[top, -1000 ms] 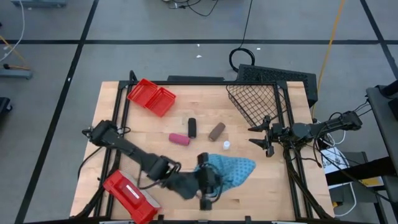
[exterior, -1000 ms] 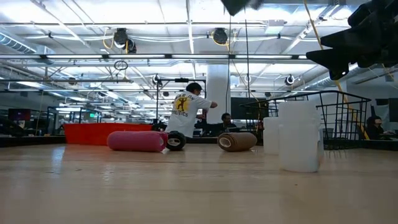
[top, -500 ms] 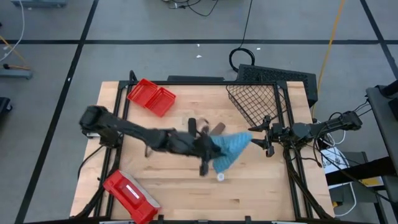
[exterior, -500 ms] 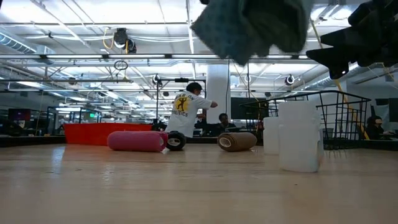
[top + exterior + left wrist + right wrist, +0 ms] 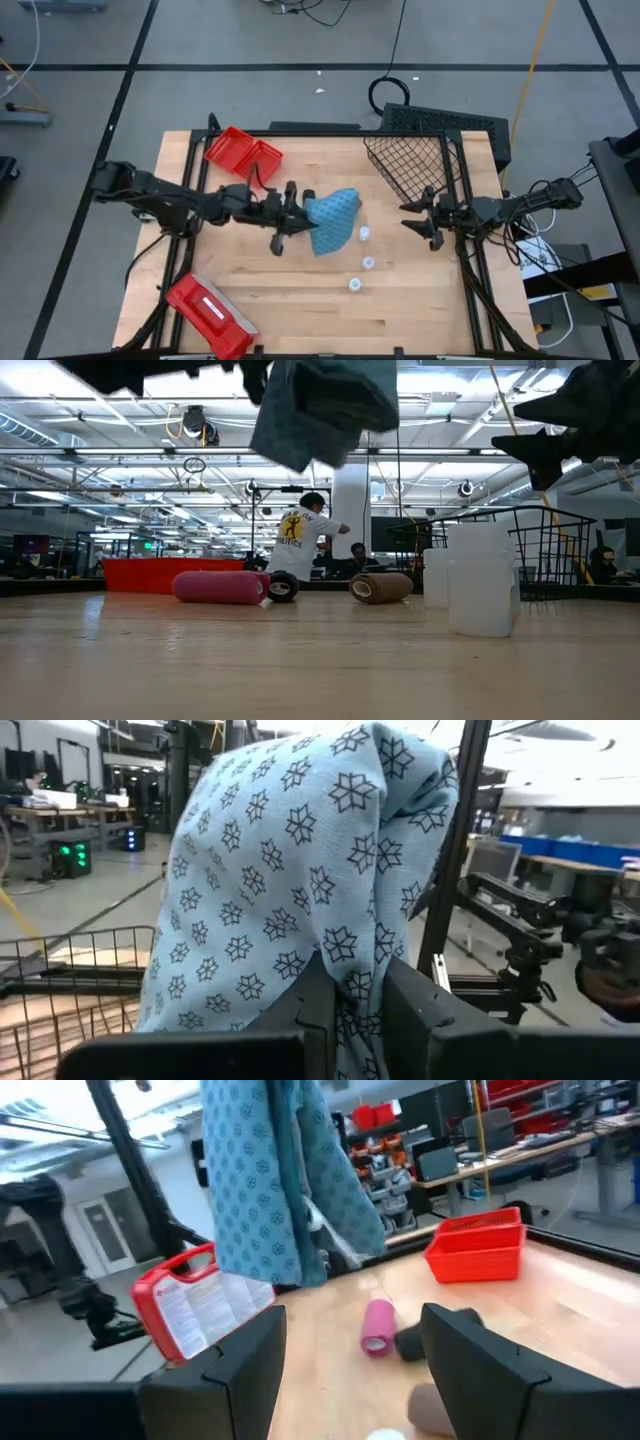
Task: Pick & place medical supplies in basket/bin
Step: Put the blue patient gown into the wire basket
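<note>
Blue cloth pad (image 5: pixel 331 220) pinched in left tool (image 5: pixel 297 214), above table.

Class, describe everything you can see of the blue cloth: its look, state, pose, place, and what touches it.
The blue cloth is soft, light blue fabric printed with small dark star-like motifs. It hangs in loose folds, off the table, pinched between the fingers of the left gripper, which alone touches it. Seen from above, it is over the table's middle, left of the black wire basket and near three small white bottles. The right gripper waits open by the basket.
</note>
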